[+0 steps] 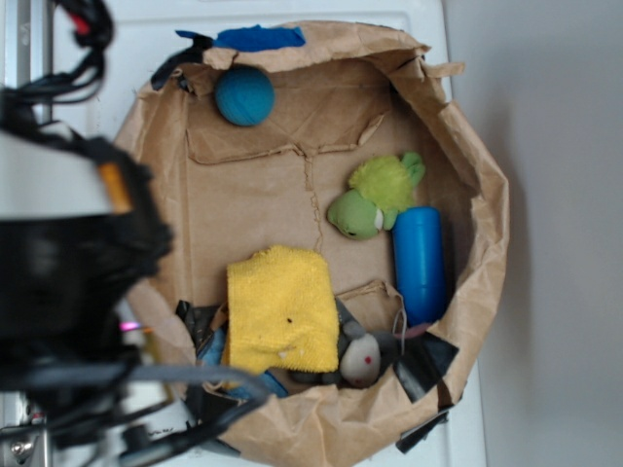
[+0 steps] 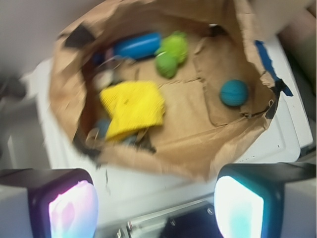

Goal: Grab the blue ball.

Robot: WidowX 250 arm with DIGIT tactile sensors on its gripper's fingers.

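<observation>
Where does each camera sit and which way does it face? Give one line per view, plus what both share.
Exterior: overhead, facing down into the crumpled brown paper bag; the robot's black arm fills the left edge.
Wrist: above the bag's outside edge, angled into it; the gripper shows open, its fingertips at the bottom.
Shared: small teal-blue ball, yellow cloth, green plush, blue cylinder.

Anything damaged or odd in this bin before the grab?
The paper lining is torn and crumpled, patched with black and blue tape at the rim. The blue ball sits apart from the other toys. The gripper is open, well outside the bin.
</observation>
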